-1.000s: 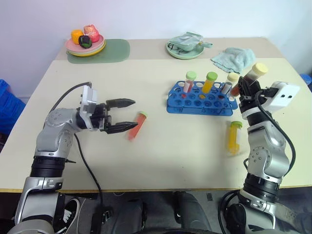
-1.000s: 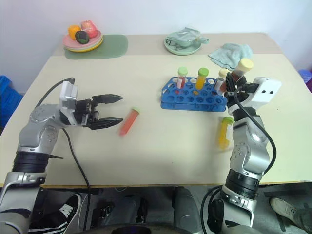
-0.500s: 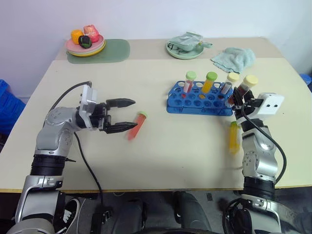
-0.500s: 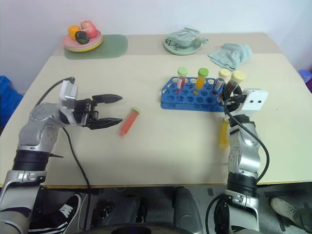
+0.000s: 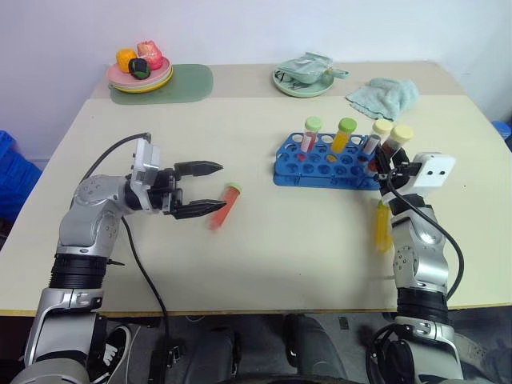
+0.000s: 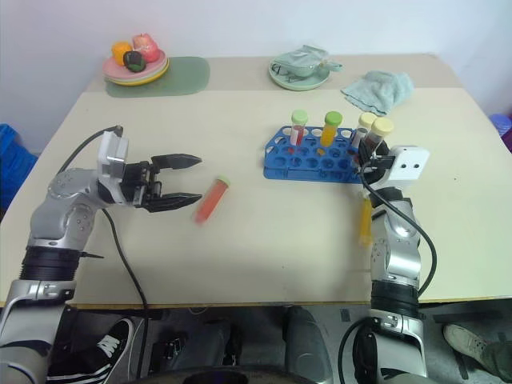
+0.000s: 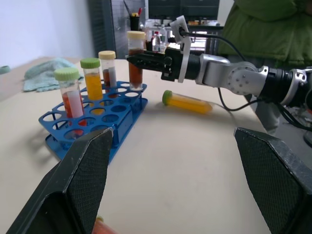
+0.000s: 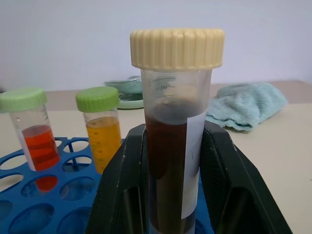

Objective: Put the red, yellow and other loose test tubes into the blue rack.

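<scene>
The right gripper is clamped on the dark brown tube with its cream cap, held upright at the right end of the blue rack, right of centre in the head view. The rack holds a red tube, an orange tube and a greyish tube. A loose yellow tube lies below the rack — partly behind the right arm. Left of centre, the left gripper stands with fingers apart, just beside a loose red tube.
</scene>
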Available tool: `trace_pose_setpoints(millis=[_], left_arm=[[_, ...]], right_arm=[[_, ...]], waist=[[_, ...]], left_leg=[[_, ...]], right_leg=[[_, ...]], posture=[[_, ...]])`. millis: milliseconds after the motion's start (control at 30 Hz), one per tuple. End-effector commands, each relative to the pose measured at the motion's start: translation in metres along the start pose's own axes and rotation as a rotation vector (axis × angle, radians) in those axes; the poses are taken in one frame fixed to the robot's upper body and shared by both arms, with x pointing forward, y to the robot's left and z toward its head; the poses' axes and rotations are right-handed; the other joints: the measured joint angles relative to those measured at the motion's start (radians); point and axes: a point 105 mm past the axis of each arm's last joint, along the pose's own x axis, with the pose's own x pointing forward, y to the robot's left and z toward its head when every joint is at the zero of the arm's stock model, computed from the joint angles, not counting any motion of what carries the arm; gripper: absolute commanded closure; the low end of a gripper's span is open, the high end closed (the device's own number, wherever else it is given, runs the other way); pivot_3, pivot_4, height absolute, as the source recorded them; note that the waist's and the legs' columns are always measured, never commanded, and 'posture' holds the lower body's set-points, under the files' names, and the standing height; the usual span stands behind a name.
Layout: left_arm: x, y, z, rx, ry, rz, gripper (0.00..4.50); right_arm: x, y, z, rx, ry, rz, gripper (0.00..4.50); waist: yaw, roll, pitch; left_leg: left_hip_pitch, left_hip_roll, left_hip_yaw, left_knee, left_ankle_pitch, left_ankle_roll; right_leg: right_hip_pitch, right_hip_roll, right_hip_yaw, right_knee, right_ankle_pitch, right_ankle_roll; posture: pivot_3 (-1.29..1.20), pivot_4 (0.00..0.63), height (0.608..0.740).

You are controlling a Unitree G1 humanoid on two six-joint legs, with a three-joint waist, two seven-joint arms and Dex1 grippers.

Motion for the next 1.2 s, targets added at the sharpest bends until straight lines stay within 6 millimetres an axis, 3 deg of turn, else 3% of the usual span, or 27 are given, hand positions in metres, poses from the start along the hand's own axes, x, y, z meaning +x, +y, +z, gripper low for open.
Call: trace_pose_setpoints(millis=[33,700,1200], left_arm=[[-0.004,-0.001,0.01,0.037,-0.006,0.01,0.38],[-0.003,-0.002,0.013,0.041,-0.003,0.005,0.38],[-0.002,-0.003,0.015,0.042,-0.006,0.007,0.38]], right_arm=[[0.004,-0.003,0.017,-0.03,-0.059,-0.002,3.67],[0.003,-0.005,0.02,-0.066,-0.05,-0.005,3.67],[-0.002,-0.006,0.009,-0.072,-0.016,-0.013,3.67]], waist=[[0.0,0.0,0.0],[0.001,0.0,0.0],[0.001,0.0,0.0]], left_leg=[[0.0,0.0,0.0,0.0,0.0,0.0],[0.0,0.0,0.0,0.0,0.0,0.0],[0.0,0.0,0.0,0.0,0.0,0.0]], right_leg=[[0.0,0.0,0.0,0.0,0.0,0.0],[0.0,0.0,0.0,0.0,0.0,0.0],[0.0,0.0,0.0,0.0,0.0,0.0]], posture=[[0.0,0.15,0.74],[0.0,0.15,0.74],[0.0,0.15,0.74]])
